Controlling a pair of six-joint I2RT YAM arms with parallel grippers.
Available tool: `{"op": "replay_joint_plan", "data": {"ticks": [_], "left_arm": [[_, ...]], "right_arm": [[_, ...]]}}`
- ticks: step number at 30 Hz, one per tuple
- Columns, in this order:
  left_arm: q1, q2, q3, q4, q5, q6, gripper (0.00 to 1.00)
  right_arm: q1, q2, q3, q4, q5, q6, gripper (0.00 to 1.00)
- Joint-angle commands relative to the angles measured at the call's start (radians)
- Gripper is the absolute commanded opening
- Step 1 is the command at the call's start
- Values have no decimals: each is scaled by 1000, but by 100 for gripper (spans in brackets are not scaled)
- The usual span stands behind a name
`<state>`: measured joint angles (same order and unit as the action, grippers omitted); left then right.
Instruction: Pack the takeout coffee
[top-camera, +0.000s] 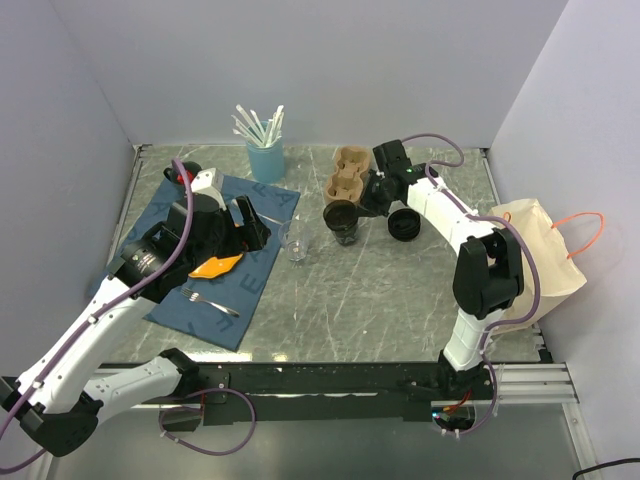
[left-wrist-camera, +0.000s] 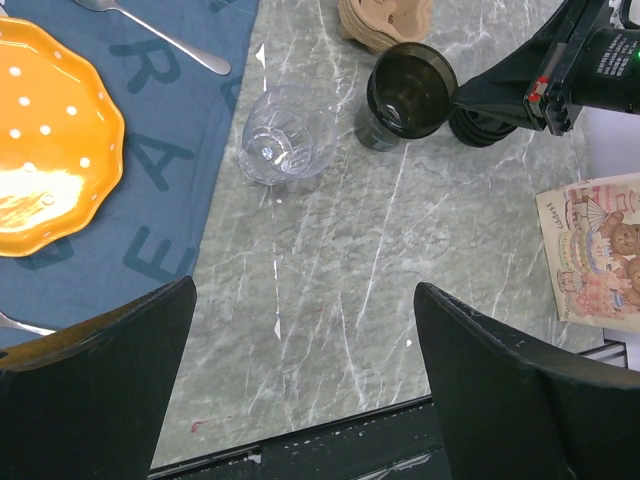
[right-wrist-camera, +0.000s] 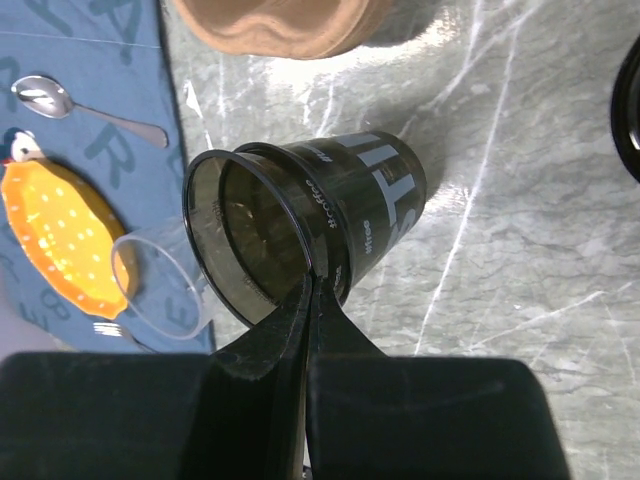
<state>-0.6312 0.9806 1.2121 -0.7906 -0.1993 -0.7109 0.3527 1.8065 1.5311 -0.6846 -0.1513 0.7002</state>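
Note:
The takeout coffee cup (right-wrist-camera: 375, 205) is black with pale lettering and stands on the marble table beside the cardboard carrier (top-camera: 348, 172). A second dark cup sits nested in the cup's mouth. My right gripper (right-wrist-camera: 313, 282) is shut on the second cup's edge, fingers pressed together at the rim. From above, the second cup sits in the first (top-camera: 347, 234), with the right gripper (top-camera: 354, 207) reaching in from the right. My left gripper (left-wrist-camera: 305, 290) hangs open over the blue cloth, nothing between its fingers, to the left of the cup (left-wrist-camera: 378, 125).
A clear glass (top-camera: 295, 243) stands just left of the cup, at the edge of the blue cloth (top-camera: 215, 310), which carries an orange plate (top-camera: 215, 266) and a fork (top-camera: 210, 300). A black round thing (top-camera: 404, 225) lies right of the cup. A paper bag (top-camera: 540, 255) sits at the right edge; a blue cup of straws (top-camera: 265, 158) stands at the back.

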Motion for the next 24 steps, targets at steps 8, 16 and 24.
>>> {"op": "replay_joint_plan", "data": {"ticks": [8,16,24], "left_arm": [[-2,15,30,11,8,2,97],[-2,30,43,11,11,2,97],[-2,53,73,-6,6,5,97]], "right_arm": [[-12,-88,57,30,-16,15,0],[-18,-127,93,5,-22,9,0],[-17,-194,113,-18,-65,-4,0]]}}
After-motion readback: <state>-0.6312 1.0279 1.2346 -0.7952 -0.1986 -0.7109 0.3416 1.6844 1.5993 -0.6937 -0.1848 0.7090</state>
